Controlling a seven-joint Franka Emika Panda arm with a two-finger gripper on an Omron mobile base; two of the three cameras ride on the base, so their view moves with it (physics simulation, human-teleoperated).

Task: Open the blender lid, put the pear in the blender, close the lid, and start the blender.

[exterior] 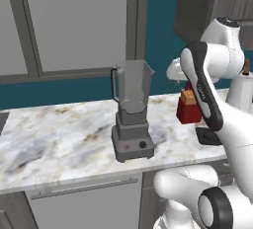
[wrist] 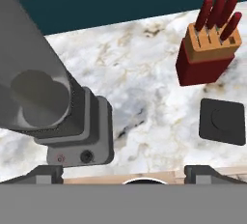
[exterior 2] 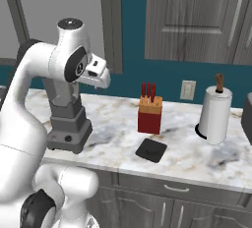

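Hand view: knife block (wrist: pixel 208 56) beside blender lid (wrist: pixel 222 121).

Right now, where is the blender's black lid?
The blender lid lies flat on the counter, just in front of the knife block, right of the blender.

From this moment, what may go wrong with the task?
1. The lid lies on the counter in front of the knife block; reaching for it, the arm might bump the block.
2. The jar of the blender stands open, and the open gripper hangs close beside it, holding nothing; a careless swing may tip the tall blender.
3. I cannot make out the pear for certain, so whether it is in the jar is unclear.
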